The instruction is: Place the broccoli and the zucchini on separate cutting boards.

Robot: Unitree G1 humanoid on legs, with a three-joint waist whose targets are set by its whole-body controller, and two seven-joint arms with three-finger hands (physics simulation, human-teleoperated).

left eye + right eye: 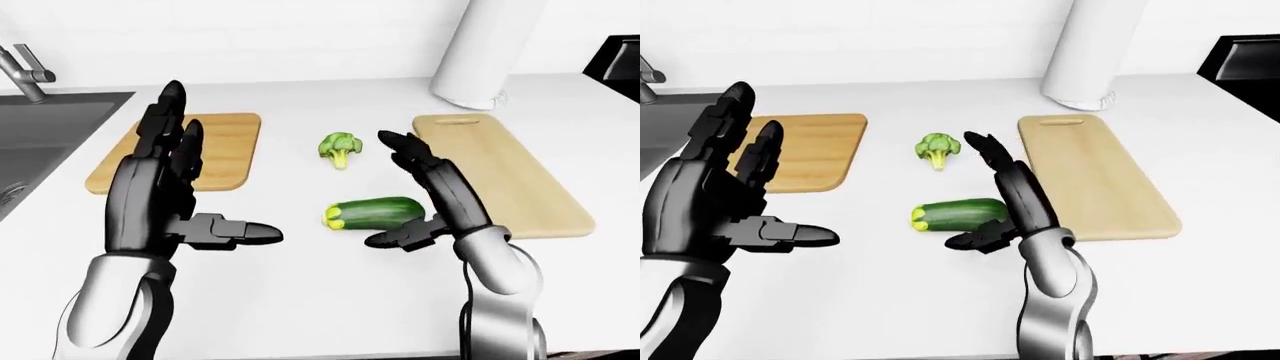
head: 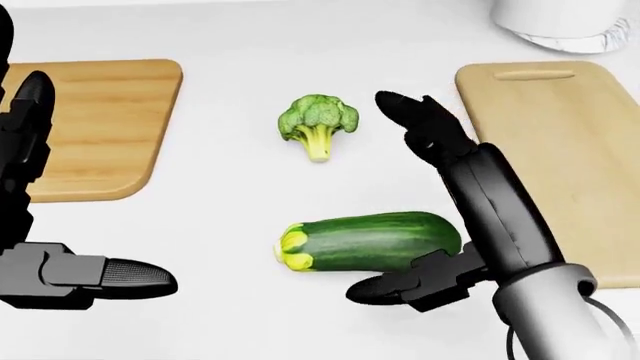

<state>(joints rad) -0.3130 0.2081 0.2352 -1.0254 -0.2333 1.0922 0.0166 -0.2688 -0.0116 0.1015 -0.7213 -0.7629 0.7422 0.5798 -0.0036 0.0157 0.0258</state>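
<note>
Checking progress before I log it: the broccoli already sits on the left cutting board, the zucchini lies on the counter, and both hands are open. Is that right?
Not quite. The broccoli is not on the left cutting board; it lies on the bare counter between the two boards, as the head view shows. The rest holds: the zucchini is on the counter, and the left hand and right hand are both open.

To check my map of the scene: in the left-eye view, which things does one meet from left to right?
Sink → left board → broccoli → right board.
</note>
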